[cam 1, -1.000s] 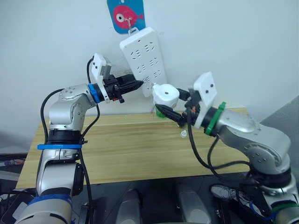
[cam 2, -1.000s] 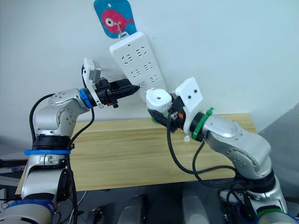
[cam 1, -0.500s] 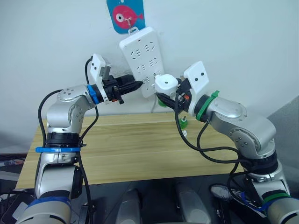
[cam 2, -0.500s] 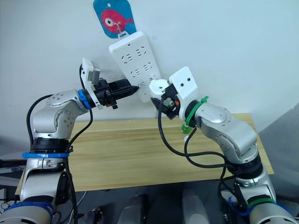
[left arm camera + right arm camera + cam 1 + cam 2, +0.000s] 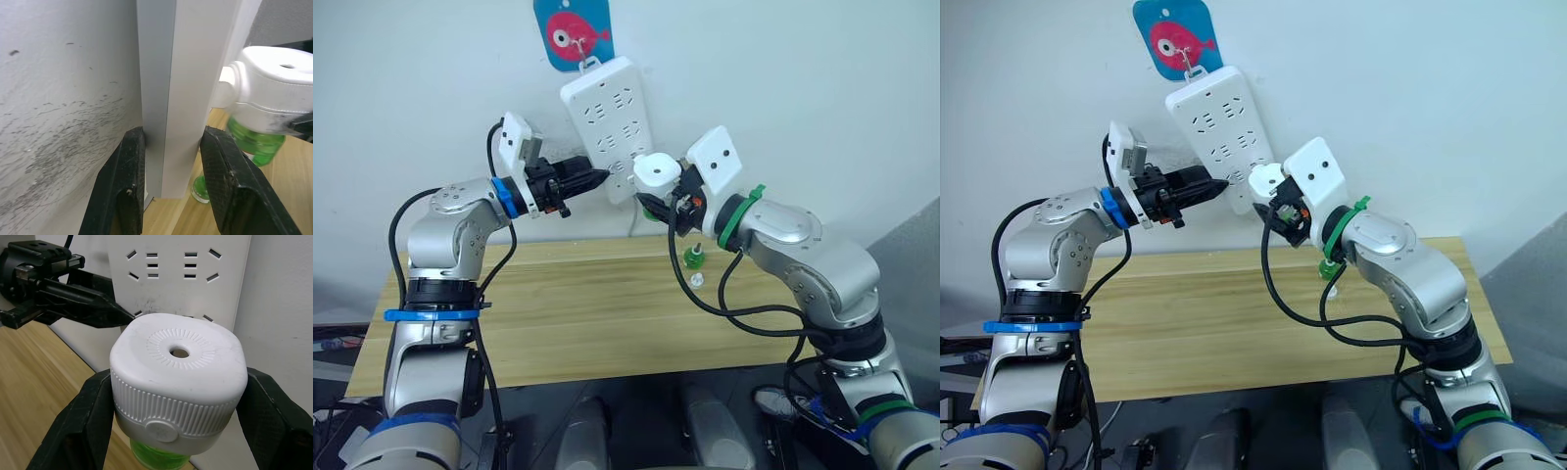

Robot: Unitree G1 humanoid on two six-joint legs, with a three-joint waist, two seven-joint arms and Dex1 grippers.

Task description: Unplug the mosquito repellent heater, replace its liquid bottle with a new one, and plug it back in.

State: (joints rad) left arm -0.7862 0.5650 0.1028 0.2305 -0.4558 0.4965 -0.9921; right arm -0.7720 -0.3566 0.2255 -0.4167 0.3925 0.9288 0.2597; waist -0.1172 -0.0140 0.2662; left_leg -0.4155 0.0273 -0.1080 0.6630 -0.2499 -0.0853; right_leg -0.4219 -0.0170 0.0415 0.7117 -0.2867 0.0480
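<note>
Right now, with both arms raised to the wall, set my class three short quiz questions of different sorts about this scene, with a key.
1. True or false: the left tool grips the edge of the power strip.
2. Which does the right tool hold? A) a loose green bottle B) the heater C) the fish sign
3. Fill in: a small green bottle stands on the wooden ____.

Key
1. True: its two fingers sit either side of the strip's edge.
2. B: a white unit with green liquid below it.
3. Table.
</note>
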